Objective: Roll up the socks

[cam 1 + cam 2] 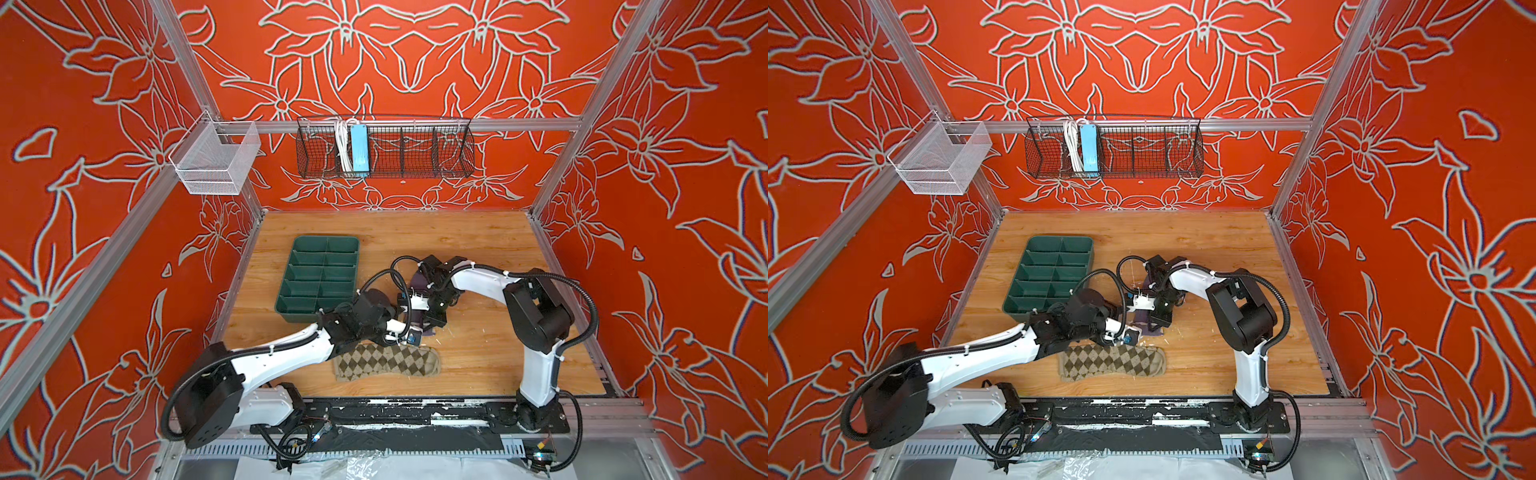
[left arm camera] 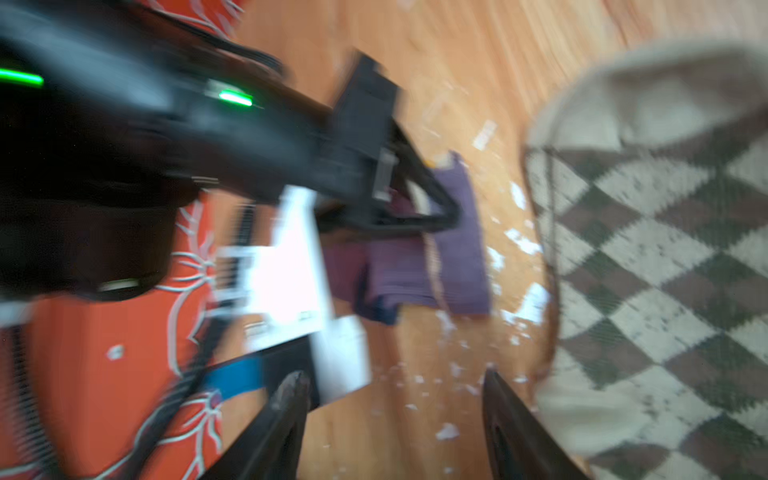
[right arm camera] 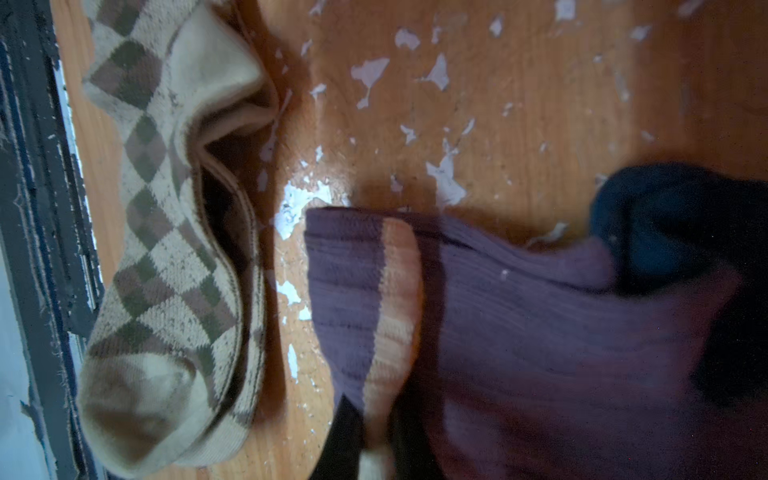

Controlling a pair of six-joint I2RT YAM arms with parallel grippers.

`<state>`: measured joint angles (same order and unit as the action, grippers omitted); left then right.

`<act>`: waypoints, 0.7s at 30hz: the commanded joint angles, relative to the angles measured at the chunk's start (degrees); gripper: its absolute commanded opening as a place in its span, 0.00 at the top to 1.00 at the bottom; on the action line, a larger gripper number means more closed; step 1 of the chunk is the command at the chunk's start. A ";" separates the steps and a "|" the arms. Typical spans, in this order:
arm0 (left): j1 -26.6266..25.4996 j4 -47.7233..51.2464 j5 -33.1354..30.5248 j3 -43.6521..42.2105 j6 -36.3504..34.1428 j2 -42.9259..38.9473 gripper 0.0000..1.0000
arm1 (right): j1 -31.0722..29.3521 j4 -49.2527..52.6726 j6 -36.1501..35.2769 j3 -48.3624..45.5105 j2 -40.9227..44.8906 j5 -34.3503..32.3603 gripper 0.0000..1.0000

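Note:
The beige argyle sock lies flat near the table's front edge. The purple ribbed sock lies bunched just behind it, with its navy part at one end. My right gripper is shut on the purple sock's edge at the mustard-yellow stripe; in a top view it points down onto that sock. My left gripper stands open over bare wood between the two socks, holding nothing, and in a top view it sits just left of the purple sock. The left wrist view is blurred.
A green compartment tray stands at the left of the table, just behind my left arm. A black wire basket and a white mesh basket hang on the frame above. White flecks mark the wood. A black rail runs along the front.

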<state>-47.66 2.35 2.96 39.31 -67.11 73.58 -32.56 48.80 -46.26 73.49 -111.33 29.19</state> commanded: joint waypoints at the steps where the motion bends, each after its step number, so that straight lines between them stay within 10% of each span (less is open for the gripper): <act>1: -2.61 -6.25 -3.78 -0.27 -0.95 5.35 0.36 | 0.39 0.61 -0.54 -0.06 -2.00 -1.84 1.00; 10: -4.37 -12.62 -6.90 2.52 6.51 19.17 0.44 | 1.00 -0.19 -0.78 -0.87 -1.17 -1.52 1.00; 21: -4.46 -15.68 -7.98 2.97 10.78 24.83 0.84 | 1.43 -1.33 -0.22 -1.18 -0.44 -1.06 1.00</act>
<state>-51.86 -12.86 -5.13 42.00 -57.76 96.90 -31.57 48.47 -46.19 73.45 -111.33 29.45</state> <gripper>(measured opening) 0.203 0.113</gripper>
